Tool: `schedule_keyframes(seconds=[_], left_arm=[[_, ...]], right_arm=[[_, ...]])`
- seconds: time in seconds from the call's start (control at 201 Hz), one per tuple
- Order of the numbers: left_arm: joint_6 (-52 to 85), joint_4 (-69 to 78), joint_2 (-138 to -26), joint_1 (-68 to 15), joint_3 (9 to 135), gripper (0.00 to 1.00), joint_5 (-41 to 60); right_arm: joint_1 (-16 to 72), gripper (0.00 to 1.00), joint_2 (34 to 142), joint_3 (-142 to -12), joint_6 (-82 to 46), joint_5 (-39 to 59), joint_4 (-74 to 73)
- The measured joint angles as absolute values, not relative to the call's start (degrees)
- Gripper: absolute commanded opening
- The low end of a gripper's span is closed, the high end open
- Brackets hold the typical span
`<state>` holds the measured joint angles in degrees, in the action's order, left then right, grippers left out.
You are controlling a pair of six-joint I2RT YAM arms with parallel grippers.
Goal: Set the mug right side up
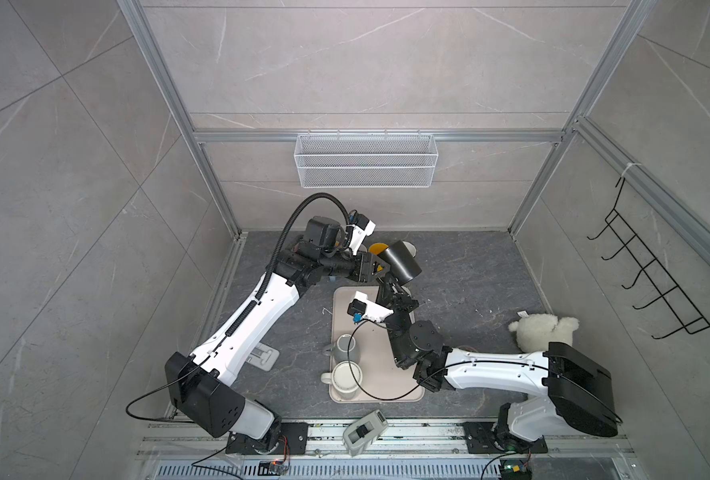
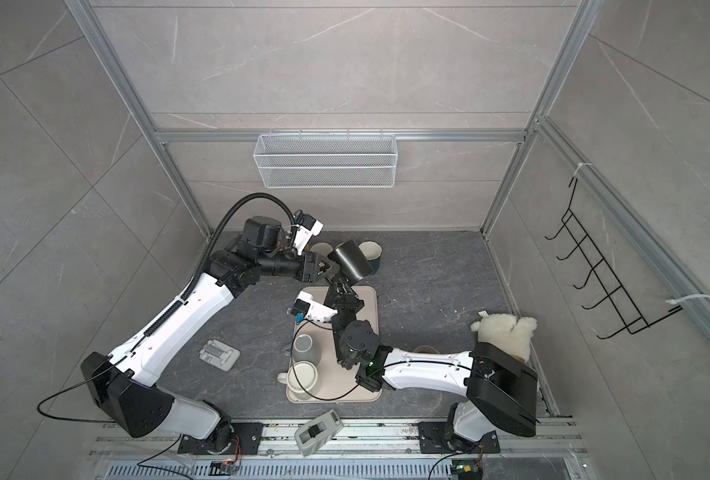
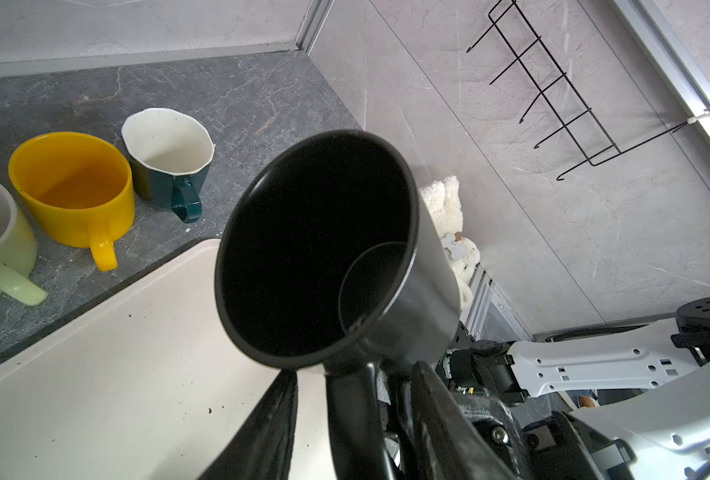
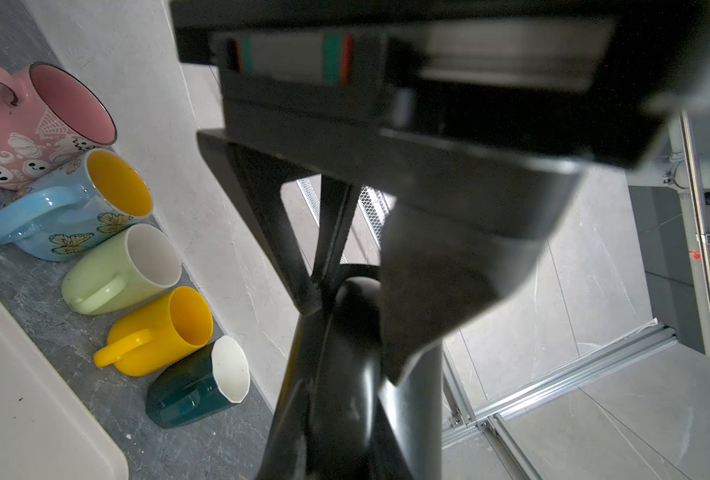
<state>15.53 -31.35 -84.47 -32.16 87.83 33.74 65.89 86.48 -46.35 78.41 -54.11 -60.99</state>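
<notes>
The black mug (image 1: 403,259) hangs in the air above the 12 o'clock end of the beige tray (image 1: 343,309), clear of the tray's surface. It is tilted, neither mouth-up nor mouth-down. Its open mouth turns toward 10 o'clock, straight at the left wrist camera, and its handle (image 3: 353,415) points downward.

The left gripper (image 1: 381,267) reaches in from 9 o'clock. Its jaws stand apart on either side of the handle, and in the left wrist view a strip of tray shows between one finger and the handle. The right gripper (image 1: 390,286) comes up from 6 o'clock and is clamped on the mug from beneath, at the handle side. The exact contact is hidden.

On the dark marbled counter (image 1: 469,282), just past the tray's 12 o'clock edge, five mugs stand upright in a row along the back wall, running from 12 toward 11 o'clock:
- a dark green mug (image 4: 187,395)
- a yellow mug (image 4: 153,332)
- a pale green mug (image 4: 116,270)
- a blue mug (image 4: 66,224) printed with butterflies
- a pink mug (image 4: 33,124) with white ghosts and a cobweb, whose small lettering is too blurred to read

At the tray's 7 o'clock corner sit a grey-green mug (image 1: 347,349) and a white mug (image 1: 347,378), touching. A white plush toy (image 1: 544,330) lies at 3 o'clock. A wire basket (image 1: 366,160) hangs on the back wall at 12 o'clock, and a black hook rack (image 1: 657,282) hangs on the side wall at 2 o'clock.
</notes>
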Motion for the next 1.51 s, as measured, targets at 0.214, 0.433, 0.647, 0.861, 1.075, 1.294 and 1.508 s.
schedule_keyframes(seconds=[0.214, 0.433, 0.647, 0.861, 1.075, 1.294, 1.508], left_arm=[[17.1, -31.2, -84.5, -32.3, 87.8, 0.25, 34.7], [19.2, -30.3, -84.5, -32.3, 87.2, 0.00, 35.9], [19.4, -27.7, -84.0, -32.3, 85.7, 0.00, 37.1], [20.2, -24.0, -82.1, -32.6, 82.4, 0.00, 35.8], [21.0, -22.0, -81.0, -33.6, 81.0, 0.00, 34.6], [22.0, -18.8, -79.8, -34.1, 78.7, 0.00, 33.0], [22.7, -17.6, -79.9, -34.0, 75.9, 0.00, 28.2]], right_arm=[[65.9, 0.00, 87.7, -46.4, 80.7, -54.8, -63.4], [66.0, 0.00, 88.6, -46.4, 82.2, -54.7, -63.4], [66.0, 0.00, 88.8, -46.4, 82.2, -55.5, -63.8], [66.0, 0.05, 88.1, -46.4, 80.4, -55.8, -61.4], [66.3, 0.36, 83.8, -46.4, 74.3, -55.6, -53.2], [66.7, 0.61, 77.8, -46.5, 63.6, -54.2, -43.3], [66.6, 0.69, 68.5, -47.2, 45.4, -50.8, -23.3]])
